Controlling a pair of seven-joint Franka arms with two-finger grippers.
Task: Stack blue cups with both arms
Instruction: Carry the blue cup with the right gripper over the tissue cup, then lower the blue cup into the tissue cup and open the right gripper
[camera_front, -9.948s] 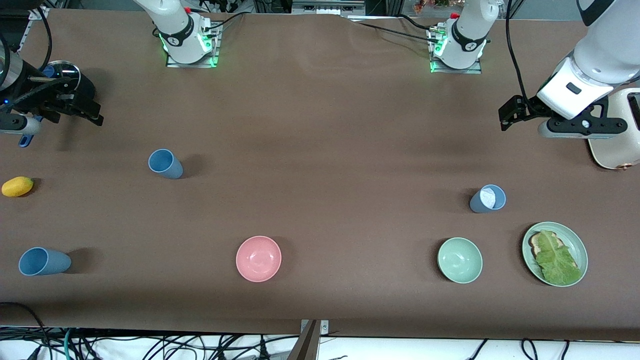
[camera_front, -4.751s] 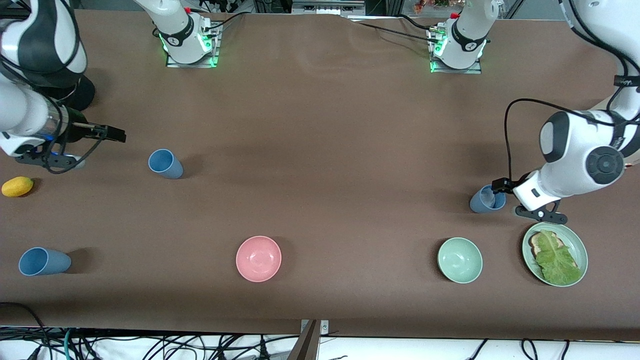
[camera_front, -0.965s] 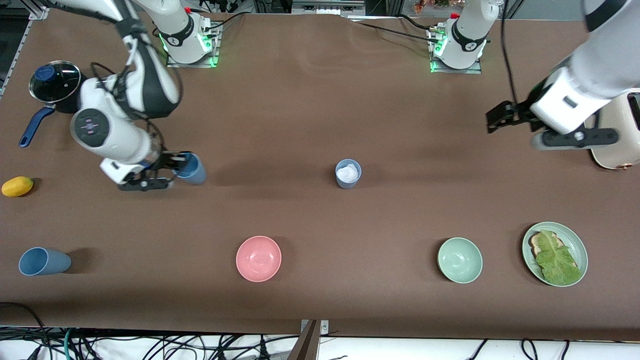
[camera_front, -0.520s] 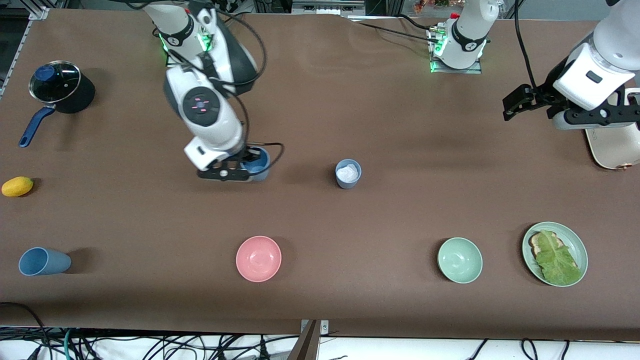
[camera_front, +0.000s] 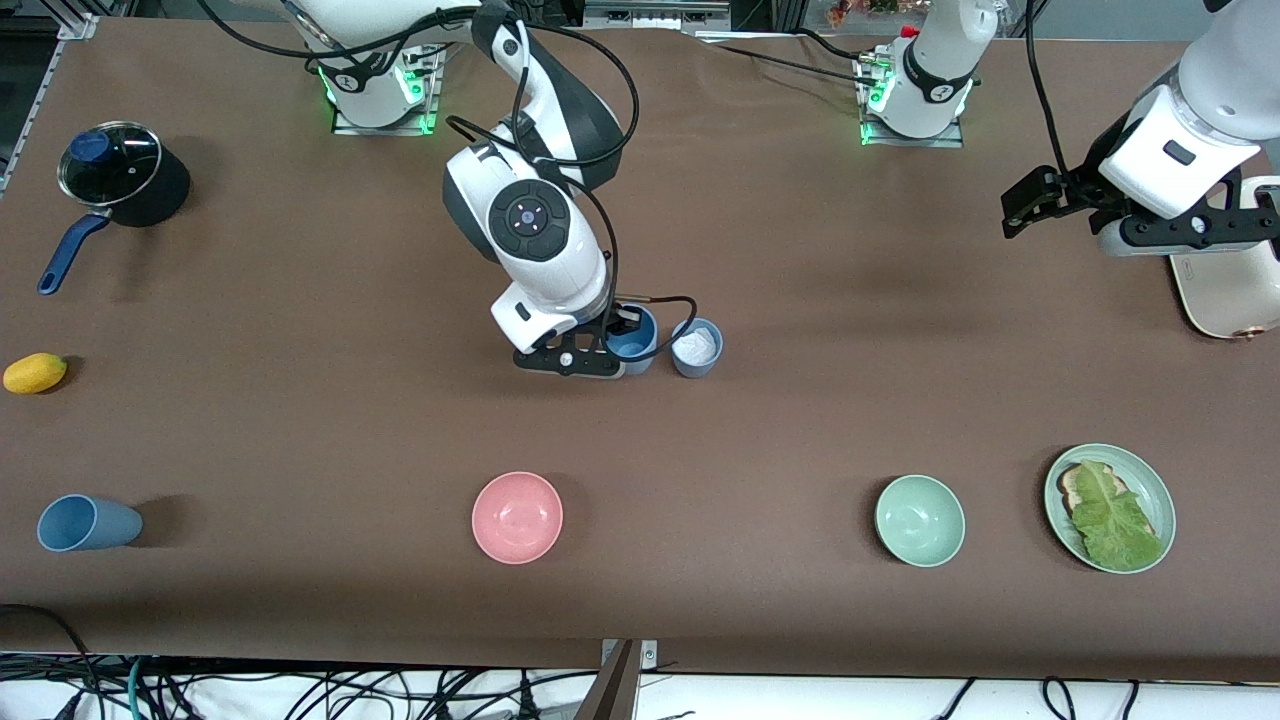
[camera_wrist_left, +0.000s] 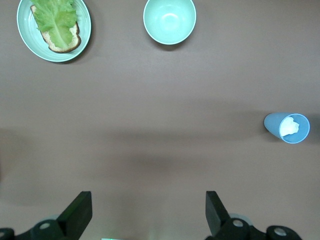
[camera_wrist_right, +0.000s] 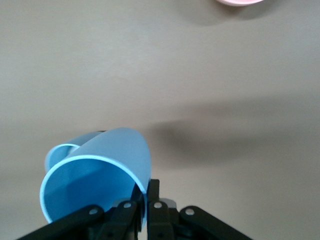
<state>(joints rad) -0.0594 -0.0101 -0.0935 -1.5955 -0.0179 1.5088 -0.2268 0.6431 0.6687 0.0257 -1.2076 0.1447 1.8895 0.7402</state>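
The right arm reaches out from its base over the middle of the bench (camera_front: 760, 430), elbow high. Its right tool (camera_front: 622, 342) is closed on the rim of the mid-blue cup (camera_front: 633, 340), just beside the paler cup (camera_front: 697, 347). The left tool (camera_front: 1020, 207) waits near the bench's end, fingers (camera_wrist_left: 78, 214) wide apart, holding nothing.

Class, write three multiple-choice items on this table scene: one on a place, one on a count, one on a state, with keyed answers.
1. The pale cup with whitish inside stands:
A. beside the held mid-blue cup
B. in the pink bowl
C. on the plate

2. How many blue cups show in the front view?
A. one
B. three
C. five

3. The right gripper is:
A. open over the pan
B. shut on the mid-blue cup
C. resting in a bowl

Answers: 1 A, they sit side by side at mid-table; 2 B, counting the tipped cup; 3 B, its fingers pinch the rim. The left gripper waits open.
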